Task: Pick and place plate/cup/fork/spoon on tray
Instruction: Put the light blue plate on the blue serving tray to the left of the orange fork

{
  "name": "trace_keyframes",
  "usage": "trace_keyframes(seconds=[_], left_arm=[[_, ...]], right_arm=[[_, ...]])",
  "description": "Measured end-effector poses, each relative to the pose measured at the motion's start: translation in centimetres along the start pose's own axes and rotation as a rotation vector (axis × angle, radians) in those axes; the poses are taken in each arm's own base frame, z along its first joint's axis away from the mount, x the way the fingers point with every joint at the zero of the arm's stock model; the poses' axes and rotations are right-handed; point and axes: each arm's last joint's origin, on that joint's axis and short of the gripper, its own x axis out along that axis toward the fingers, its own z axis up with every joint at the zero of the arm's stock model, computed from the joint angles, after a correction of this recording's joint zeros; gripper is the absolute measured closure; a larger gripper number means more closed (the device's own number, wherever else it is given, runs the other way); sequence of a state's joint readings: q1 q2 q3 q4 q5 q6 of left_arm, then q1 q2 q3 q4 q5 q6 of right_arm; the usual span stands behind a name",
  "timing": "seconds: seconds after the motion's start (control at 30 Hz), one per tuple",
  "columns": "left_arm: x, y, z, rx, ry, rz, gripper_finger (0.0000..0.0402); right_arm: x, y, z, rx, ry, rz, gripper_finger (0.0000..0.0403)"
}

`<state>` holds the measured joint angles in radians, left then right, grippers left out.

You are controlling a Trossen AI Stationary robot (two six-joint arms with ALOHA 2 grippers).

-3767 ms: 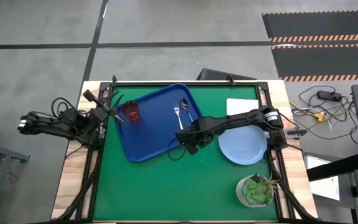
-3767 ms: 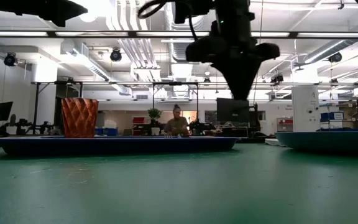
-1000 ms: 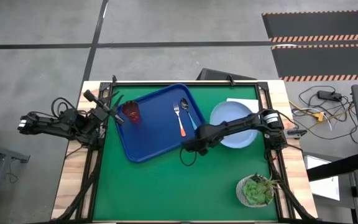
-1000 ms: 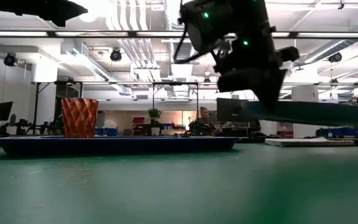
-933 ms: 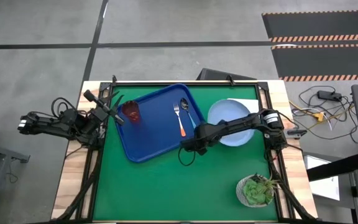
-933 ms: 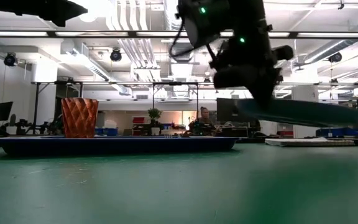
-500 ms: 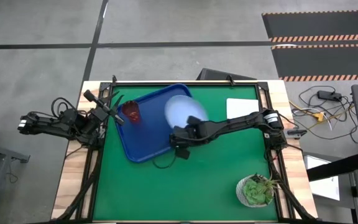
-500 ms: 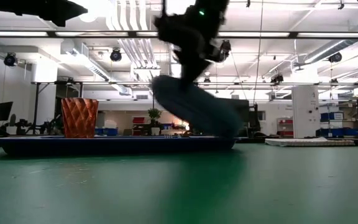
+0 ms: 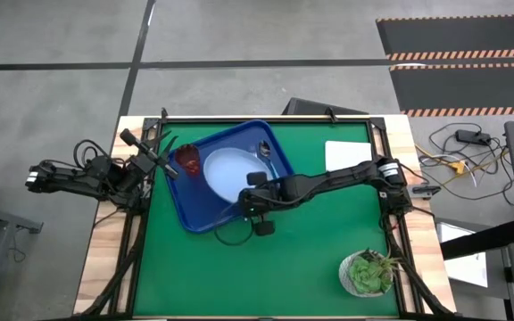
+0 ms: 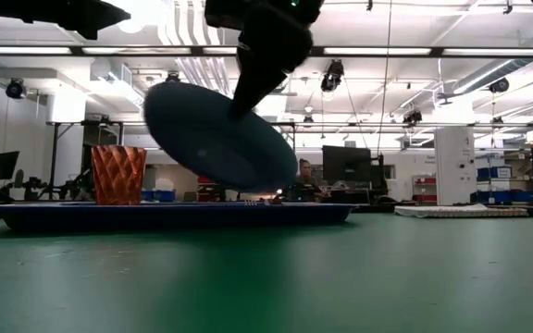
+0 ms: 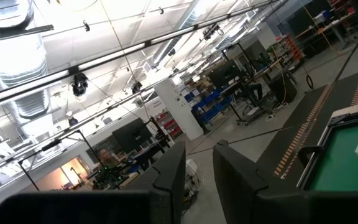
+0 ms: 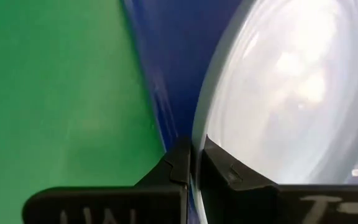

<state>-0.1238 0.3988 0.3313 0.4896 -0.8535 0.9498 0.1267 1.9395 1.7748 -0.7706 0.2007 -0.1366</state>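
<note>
The light-blue plate (image 9: 228, 172) hangs tilted over the dark-blue tray (image 9: 192, 209), and my right gripper (image 9: 248, 191) is shut on it. In the low view the plate (image 10: 213, 137) slants, its left side high and its right side low, just above the tray (image 10: 174, 215). The red-brown cup (image 9: 188, 160) stands on the tray's far left part. The spoon's bowl (image 9: 263, 148) shows at the tray's far right. The fork is hidden under the plate. My left gripper (image 9: 164, 160) waits open, raised, at the tray's left edge. My right gripper pinches the plate's rim (image 12: 195, 144) between its two fingers, one above and one below, at the plate's near right side. The fingers come slanting from the table's right and near side. The plate is lifted clear of the tray and tilted.
A white rectangular block (image 9: 346, 153) lies at the far right of the green table. A green potted plant (image 9: 368, 272) stands at the near right corner. The near half of the table (image 9: 239, 276) is bare green surface.
My right gripper has carried the plate from the table's right side toward the left, over the tray. The plate, nearly level a second ago, has tipped, its left side now high. It now covers the fork.
</note>
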Motion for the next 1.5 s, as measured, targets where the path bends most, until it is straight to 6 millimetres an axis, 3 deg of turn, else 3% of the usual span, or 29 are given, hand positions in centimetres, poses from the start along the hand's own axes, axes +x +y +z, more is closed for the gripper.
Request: trace_keyframes(seconds=[0.27,1.5], left_arm=[[0.0,0.0,0.0,0.000,-0.001,0.000,0.0338],[0.0,0.0,0.0,-0.001,-0.001,0.000,0.0338]], right_arm=[[2.4,1.5,-0.5,-0.431,0.057,0.015,0.0394],[3.4,1.3,-1.0,-0.466,0.073,0.046,0.0394]])
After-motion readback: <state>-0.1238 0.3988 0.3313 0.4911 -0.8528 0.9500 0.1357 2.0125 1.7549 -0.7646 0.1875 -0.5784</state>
